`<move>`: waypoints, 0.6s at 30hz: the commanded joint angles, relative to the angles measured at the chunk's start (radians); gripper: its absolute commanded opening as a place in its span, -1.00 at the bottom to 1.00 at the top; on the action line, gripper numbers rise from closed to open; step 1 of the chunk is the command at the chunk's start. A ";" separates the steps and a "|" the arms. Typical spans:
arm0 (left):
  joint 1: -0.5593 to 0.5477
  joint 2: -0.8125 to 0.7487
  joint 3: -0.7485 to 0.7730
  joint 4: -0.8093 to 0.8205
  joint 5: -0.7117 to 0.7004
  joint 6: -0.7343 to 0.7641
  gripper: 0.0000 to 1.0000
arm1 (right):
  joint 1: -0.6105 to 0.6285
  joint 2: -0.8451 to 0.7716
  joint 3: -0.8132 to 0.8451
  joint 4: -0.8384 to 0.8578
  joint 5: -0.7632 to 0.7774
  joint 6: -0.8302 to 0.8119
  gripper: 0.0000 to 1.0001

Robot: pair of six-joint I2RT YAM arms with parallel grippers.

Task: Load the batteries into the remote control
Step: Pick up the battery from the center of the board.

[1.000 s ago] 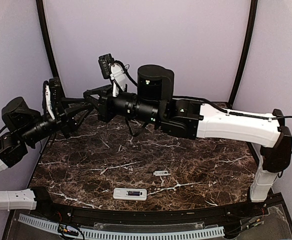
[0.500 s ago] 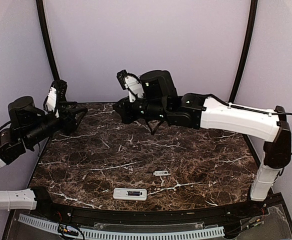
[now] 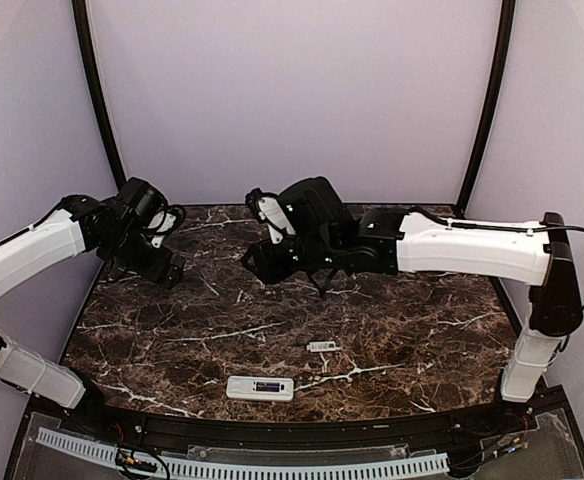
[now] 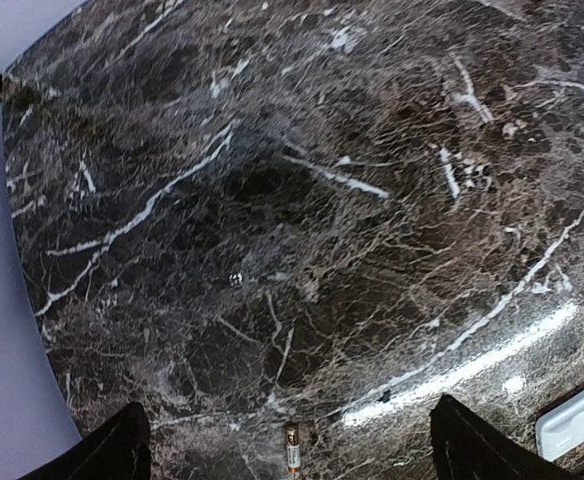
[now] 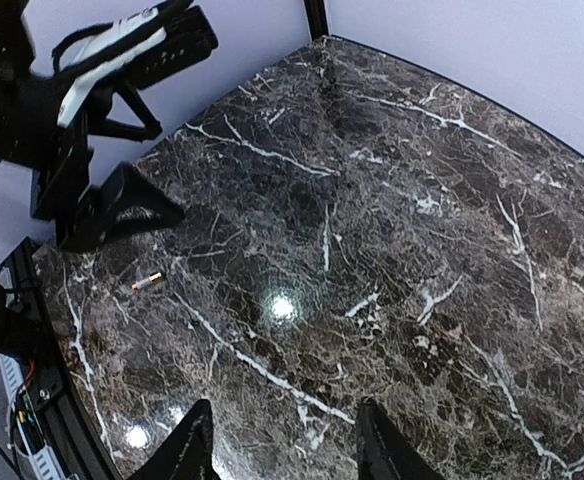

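Note:
The remote control [image 3: 260, 388] lies on its face near the table's front edge, its long dark recess upward; one corner of the remote control [image 4: 578, 424] shows in the left wrist view. A slim battery [image 4: 292, 449] with a coppery end lies on the marble at the front left; the same battery [image 5: 148, 282] shows in the right wrist view. My left gripper [image 3: 162, 266] hovers above it, open, nothing between its fingers [image 4: 107, 455]. My right gripper [image 3: 256, 262] hangs over the table's back middle, open and empty, fingers [image 5: 188, 450] apart.
A small flat white cover piece [image 3: 322, 346] lies just behind and right of the remote. The dark marble table [image 3: 422, 330] ends at a black rail in front and lilac walls [image 3: 292, 90] at the back and sides. My left gripper [image 5: 122, 205] shows in the right wrist view.
Both arms have come down from high at the back toward the table. The left gripper swung out to the back left. Both grippers have opened.

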 commanded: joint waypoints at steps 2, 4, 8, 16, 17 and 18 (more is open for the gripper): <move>0.112 0.148 0.095 -0.225 0.059 -0.028 0.95 | -0.003 -0.093 -0.124 0.049 -0.031 -0.047 0.06; 0.146 0.204 0.117 -0.246 0.064 -0.022 0.97 | -0.009 -0.120 -0.174 0.088 -0.049 -0.084 0.30; 0.221 0.336 0.160 -0.285 0.093 0.000 0.98 | -0.025 -0.150 -0.190 0.084 -0.102 -0.149 0.89; 0.245 0.511 0.262 -0.391 0.081 -0.020 0.97 | -0.058 -0.191 -0.254 0.074 -0.216 -0.228 0.97; 0.245 0.530 0.265 -0.394 0.075 -0.022 0.97 | -0.061 -0.193 -0.263 0.079 -0.227 -0.237 0.97; 0.245 0.541 0.269 -0.396 0.078 -0.022 0.96 | -0.062 -0.196 -0.269 0.077 -0.229 -0.248 0.97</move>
